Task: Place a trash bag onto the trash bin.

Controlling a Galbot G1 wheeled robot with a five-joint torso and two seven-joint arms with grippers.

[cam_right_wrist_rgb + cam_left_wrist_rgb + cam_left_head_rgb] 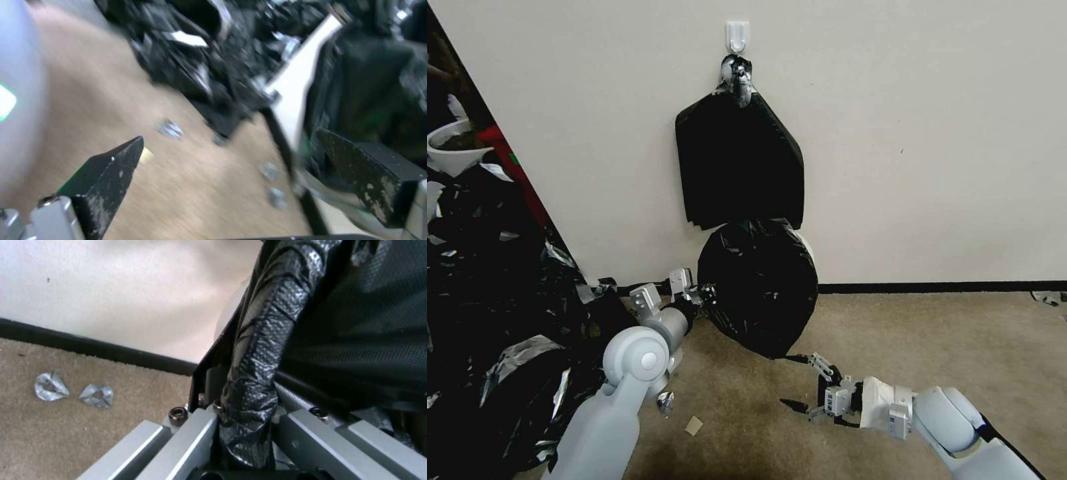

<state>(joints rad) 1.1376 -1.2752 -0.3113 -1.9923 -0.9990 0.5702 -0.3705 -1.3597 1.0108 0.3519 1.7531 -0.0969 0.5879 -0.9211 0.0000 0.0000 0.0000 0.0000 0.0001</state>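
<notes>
Here I am gripping the trash bag with my left gripper, my fingers clamped on a twisted fold of its glossy black plastic at the bag's left edge. The bag is draping over the trash bin, which is standing at the far side of the carpet against the wall; just a sliver of cream rim is peeking out at the bag's upper right. Above it, a flat bundle of black bags is hanging from a white wall hook. My right gripper is hovering low over the carpet, near and a little right of the bag's lower edge, its black fingers spread apart and holding nothing. On the left, a big heap of black plastic sheets is covering the floor, with a white bowl-shaped pot behind it.
</notes>
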